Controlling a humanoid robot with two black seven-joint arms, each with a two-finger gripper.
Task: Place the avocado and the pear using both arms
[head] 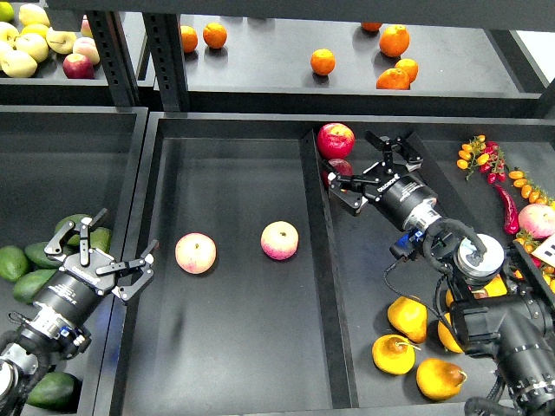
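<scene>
Several glossy green avocados (35,284) lie in the left bin, under and beside my left arm. My left gripper (121,241) is open and empty, over the wall between the left bin and the middle tray. Golden pears (407,315) with brown stems lie at the front right; others (392,354) (440,379) sit close by, partly hidden by my right arm. My right gripper (360,162) is open and empty, far from the pears, at the back of the tray just right of a dark red apple (337,167).
A red apple (336,139) sits behind the dark one. Two pink apples (195,252) (279,240) lie in the middle tray. A divider (317,260) runs front to back. Chillies and small tomatoes (512,204) are at right. Oranges (322,61) are on the back shelf.
</scene>
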